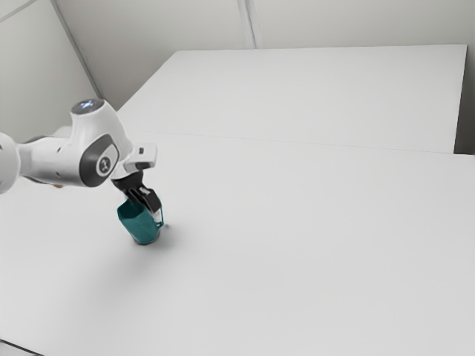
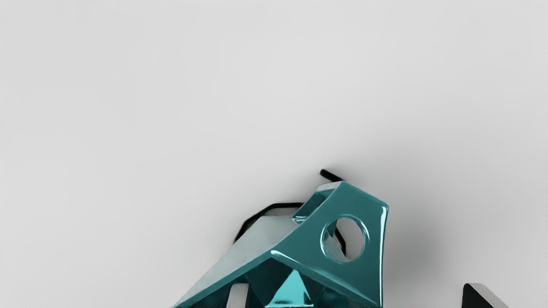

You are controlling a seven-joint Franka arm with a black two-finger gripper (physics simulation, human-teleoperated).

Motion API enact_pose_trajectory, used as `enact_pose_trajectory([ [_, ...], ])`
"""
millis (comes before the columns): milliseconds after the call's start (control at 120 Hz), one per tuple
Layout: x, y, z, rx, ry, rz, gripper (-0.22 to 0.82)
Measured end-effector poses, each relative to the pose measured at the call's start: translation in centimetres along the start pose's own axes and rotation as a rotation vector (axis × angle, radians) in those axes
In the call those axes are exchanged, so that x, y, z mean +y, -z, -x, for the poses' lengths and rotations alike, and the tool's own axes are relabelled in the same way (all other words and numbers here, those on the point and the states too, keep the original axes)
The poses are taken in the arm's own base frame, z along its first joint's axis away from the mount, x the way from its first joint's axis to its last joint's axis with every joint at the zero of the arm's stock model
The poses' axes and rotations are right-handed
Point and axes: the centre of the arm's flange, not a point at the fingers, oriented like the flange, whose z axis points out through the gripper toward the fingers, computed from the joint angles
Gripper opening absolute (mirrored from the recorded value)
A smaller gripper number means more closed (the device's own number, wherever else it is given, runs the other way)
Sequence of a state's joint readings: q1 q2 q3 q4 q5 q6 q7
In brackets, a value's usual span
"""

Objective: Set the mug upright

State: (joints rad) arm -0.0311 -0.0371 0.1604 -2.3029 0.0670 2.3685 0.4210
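Straddling mug (image 1: 139, 225) wall w/ gripper (image 2: 356, 295), fingers apart | mouth up, any lean unclear | pre-grip or post-release, can't tell | go slow, no sideways drag

Pale grey walls (image 1: 148, 30) stand behind a white table (image 1: 312, 245).

The teal faceted mug (image 2: 361, 278) looks smooth and glossy, highlights bright along its edges. The broad pale-grey surface (image 1: 297, 222) looks smooth and matt; the rounded white arm (image 1: 63, 159), smooth, plastic-like, with a soft sheen.
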Motion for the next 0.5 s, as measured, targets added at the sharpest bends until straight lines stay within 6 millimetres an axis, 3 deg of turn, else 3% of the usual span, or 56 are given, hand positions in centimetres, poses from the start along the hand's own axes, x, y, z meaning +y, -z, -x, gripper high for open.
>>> enact_pose_trajectory([
  [317, -0.9, 8.6, -3.8, 0.035, 0.032, -0.034, 0.59],
  [500, -2.4, 14.2, -4.9, 0.030, 0.089, -0.046, 0.60],
])
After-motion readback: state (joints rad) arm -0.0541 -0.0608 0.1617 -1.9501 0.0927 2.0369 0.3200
